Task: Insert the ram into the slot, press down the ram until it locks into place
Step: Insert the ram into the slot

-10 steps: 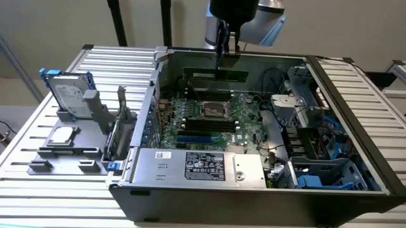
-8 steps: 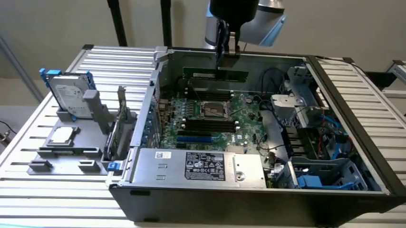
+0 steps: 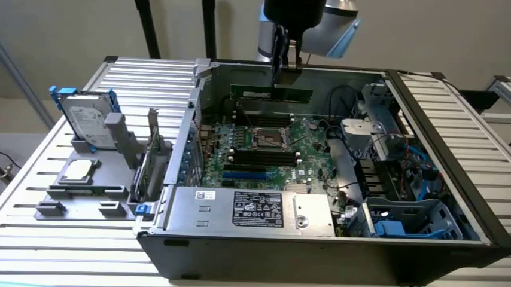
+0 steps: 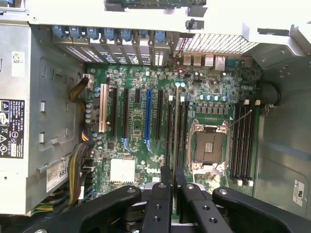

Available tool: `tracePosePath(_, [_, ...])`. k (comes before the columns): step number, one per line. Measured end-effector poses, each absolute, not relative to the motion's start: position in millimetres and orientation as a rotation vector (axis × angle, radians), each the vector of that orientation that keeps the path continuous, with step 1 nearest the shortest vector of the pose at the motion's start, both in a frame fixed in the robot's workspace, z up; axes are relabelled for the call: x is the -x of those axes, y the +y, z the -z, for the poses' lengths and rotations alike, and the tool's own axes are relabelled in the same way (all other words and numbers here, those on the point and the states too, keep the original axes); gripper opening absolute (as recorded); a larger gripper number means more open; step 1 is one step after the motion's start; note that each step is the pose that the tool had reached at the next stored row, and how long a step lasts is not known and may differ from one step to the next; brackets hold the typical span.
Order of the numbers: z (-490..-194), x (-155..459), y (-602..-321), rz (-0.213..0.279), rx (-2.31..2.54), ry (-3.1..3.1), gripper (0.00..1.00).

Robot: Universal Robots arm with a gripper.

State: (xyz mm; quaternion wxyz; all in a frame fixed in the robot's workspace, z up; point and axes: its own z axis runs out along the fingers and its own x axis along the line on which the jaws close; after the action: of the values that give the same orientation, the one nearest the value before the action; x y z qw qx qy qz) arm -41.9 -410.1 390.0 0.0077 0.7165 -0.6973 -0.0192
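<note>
The jaws clamp the ram [image 3: 271, 94] above the slot [image 4: 182, 128]. Lowered tilted or offset, it could jam or miss.

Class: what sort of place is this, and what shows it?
Probably a robotics lab's computer-assembly bench: an open computer case on a slatted metal table, an end effector holding the ram above the motherboard, and a hard drive in a fixture.

Bright, even light, glare on table [image 3: 72, 254], case [image 3: 239, 75] interior shadowed
</note>
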Motion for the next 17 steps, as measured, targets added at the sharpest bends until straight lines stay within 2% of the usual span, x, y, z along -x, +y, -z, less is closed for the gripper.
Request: tracePosePath(17, [-366,42,-410,0.038,-2.249,-2.188,0.13])
